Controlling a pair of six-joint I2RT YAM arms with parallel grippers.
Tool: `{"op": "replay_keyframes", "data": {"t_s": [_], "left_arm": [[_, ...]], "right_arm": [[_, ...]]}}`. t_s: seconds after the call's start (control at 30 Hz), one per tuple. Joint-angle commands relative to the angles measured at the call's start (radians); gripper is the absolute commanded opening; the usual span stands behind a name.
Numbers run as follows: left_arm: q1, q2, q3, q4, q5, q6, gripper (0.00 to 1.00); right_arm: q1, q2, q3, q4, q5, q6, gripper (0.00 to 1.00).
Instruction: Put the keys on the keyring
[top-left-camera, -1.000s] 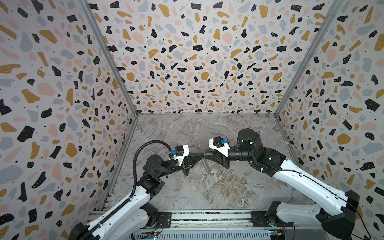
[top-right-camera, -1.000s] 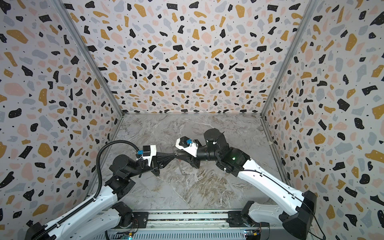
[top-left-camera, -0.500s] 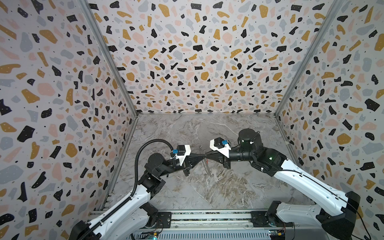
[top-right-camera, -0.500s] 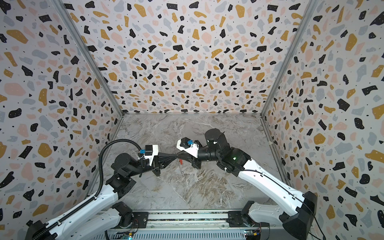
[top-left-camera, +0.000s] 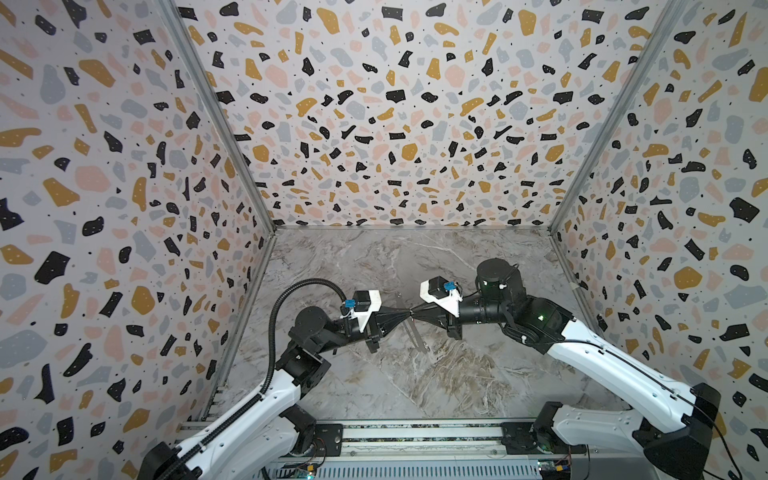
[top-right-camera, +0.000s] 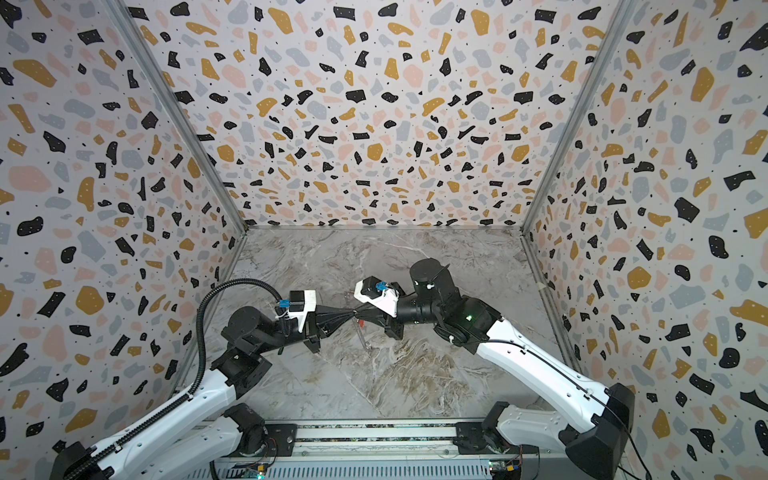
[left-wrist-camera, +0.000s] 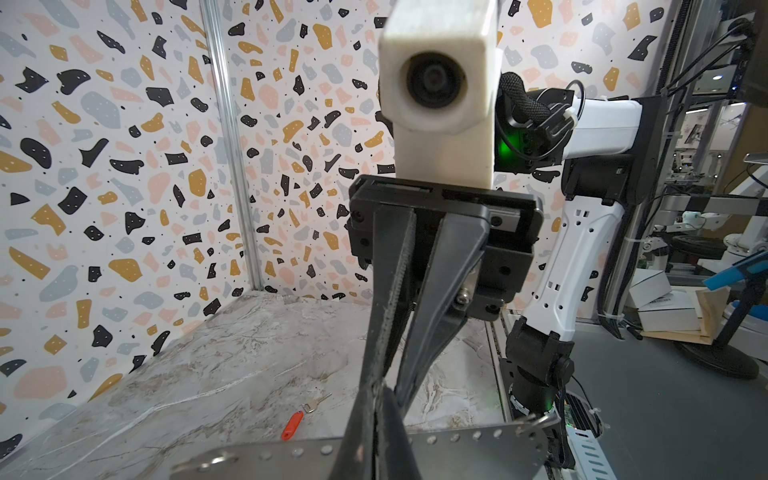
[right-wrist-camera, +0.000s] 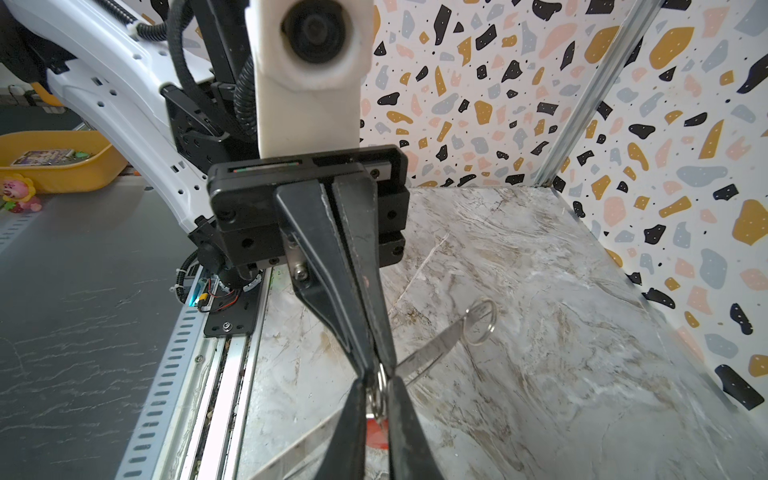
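Both grippers meet tip to tip above the middle of the marble table (top-left-camera: 415, 399). My left gripper (top-left-camera: 405, 316) (left-wrist-camera: 377, 395) is shut on the keyring (left-wrist-camera: 457, 440), a flat dull-grey metal strip held crosswise, with a round split ring (right-wrist-camera: 480, 322) at its far end. My right gripper (top-left-camera: 416, 318) (right-wrist-camera: 377, 399) is shut on the small ring of one of the keys; its red tag (right-wrist-camera: 376, 436) (top-right-camera: 360, 321) hangs just under the fingers. Another of the keys, with a red tag (left-wrist-camera: 293, 424), lies flat on the table under the keyring.
Terrazzo-patterned walls (top-left-camera: 374, 124) close in the table on three sides. A metal rail (top-left-camera: 415, 434) with both arm bases runs along the front edge. A yellow bin (right-wrist-camera: 50, 158) stands outside the cell.
The right gripper's jaws have closed down. The left gripper has edged slightly rightwards; both stay tip to tip at the same spot.
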Motion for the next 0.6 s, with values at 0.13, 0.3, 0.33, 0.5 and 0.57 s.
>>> {"op": "replay_keyframes", "data": {"t_s": [0.13,0.3,0.33,0.5,0.57], "left_arm": [[-0.003,-0.017,0.031,0.073,0.030,0.005,0.00],[-0.004,-0.014,0.032,0.068,0.025,0.007,0.00],[-0.004,-0.014,0.033,0.061,0.020,0.010,0.00],[-0.004,-0.021,0.032,0.046,-0.008,0.021,0.00],[-0.003,-0.024,0.030,0.044,-0.021,0.022,0.03]], "right_arm": [[-0.007,-0.007,0.012,-0.009,-0.019,0.003,0.04],[-0.006,-0.003,0.016,-0.004,-0.021,0.012,0.00],[-0.008,-0.003,0.016,-0.001,-0.015,0.015,0.00],[-0.008,-0.005,0.018,0.007,0.025,0.040,0.00],[-0.008,-0.005,0.023,0.004,0.038,0.051,0.00]]}}
